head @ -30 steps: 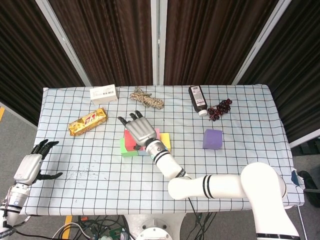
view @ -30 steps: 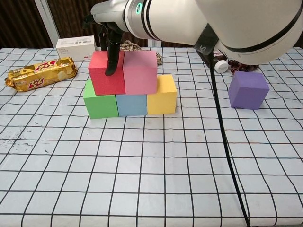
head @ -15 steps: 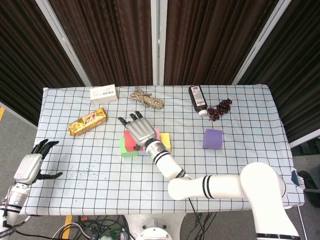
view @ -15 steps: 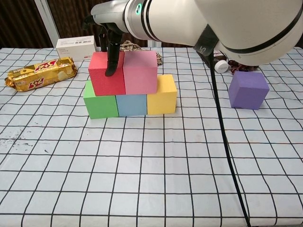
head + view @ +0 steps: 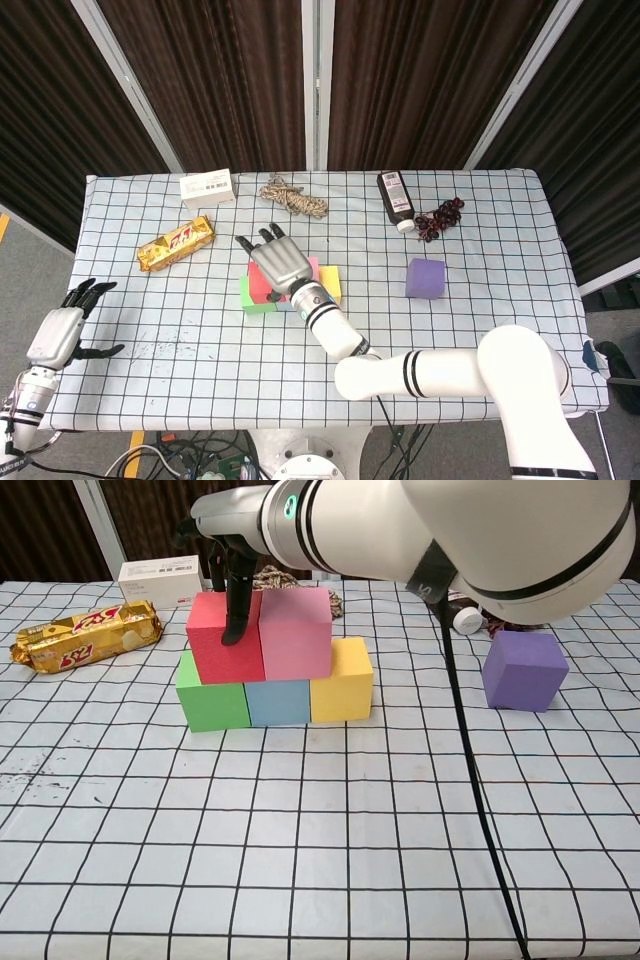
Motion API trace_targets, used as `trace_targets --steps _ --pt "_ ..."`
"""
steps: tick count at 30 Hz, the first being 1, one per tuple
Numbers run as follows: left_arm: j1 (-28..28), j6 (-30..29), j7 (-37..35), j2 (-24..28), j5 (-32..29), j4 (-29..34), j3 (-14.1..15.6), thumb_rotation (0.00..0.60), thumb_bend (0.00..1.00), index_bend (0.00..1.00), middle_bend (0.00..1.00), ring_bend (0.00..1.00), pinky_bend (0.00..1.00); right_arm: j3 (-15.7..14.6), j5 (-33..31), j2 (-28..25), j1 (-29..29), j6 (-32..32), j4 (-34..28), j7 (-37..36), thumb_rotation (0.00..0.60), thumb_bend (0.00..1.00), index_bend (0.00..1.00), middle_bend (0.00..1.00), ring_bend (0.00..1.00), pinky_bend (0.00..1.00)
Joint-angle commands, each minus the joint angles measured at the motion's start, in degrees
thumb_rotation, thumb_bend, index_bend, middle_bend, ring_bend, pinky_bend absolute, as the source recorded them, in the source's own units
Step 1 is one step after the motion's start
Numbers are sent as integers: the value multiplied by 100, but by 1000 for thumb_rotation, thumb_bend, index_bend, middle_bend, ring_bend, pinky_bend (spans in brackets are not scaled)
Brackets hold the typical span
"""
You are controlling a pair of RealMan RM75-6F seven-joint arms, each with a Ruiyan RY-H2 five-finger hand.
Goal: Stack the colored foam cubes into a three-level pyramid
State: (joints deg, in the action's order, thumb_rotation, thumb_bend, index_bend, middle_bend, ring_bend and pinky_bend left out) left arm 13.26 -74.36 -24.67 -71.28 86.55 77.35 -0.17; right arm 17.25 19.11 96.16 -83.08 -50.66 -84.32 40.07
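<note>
A green cube [image 5: 212, 693], a blue cube [image 5: 277, 701] and a yellow cube [image 5: 343, 683] stand in a row on the checked cloth. On them sit a red cube [image 5: 222, 640] and a pink cube [image 5: 296, 632], side by side. My right hand [image 5: 279, 262] lies over these two with its fingers spread. One finger [image 5: 236, 595] hangs down the red cube's front face and touches it. A purple cube [image 5: 524, 670] stands alone to the right, also seen as the purple cube [image 5: 426, 278] from above. My left hand [image 5: 62, 332] hangs open off the table's left front corner.
A gold snack bar [image 5: 176, 244] and a white box [image 5: 207, 187] lie at the back left. A coil of rope [image 5: 293, 197] is behind the stack. A dark bottle [image 5: 395, 198] and a dark red bunch [image 5: 440, 218] lie at the back right.
</note>
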Motion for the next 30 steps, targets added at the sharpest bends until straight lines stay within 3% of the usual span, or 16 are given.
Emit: trace_targets --steps 1,6,12,21,30 --pt "1 4 -1 -3 2 -3 3 600 0 118 119 3 100 18 15 -29 13 52 -18 -50 600 50 0 298 67 0" --pt "3 8 1 -14 2 -14 3 600 0 118 119 3 100 4 -25 -95 6 163 -51 -87 600 0 0 168 24 0" --pt "7 4 6 -8 -1 -5 -6 600 0 118 119 2 100 25 42 -150 25 154 -112 -191 600 0 0 81 0 0" --pt "22 -1 40 7 14 53 -13 600 0 118 119 3 100 190 424 -785 378 -50 -942 -627 600 0 0 79 0 0" --pt "42 -25 168 18 -20 132 -68 600 0 118 119 3 100 -17 835 -1695 1094 -471 -1739 -1028 600 0 0 92 0 0"
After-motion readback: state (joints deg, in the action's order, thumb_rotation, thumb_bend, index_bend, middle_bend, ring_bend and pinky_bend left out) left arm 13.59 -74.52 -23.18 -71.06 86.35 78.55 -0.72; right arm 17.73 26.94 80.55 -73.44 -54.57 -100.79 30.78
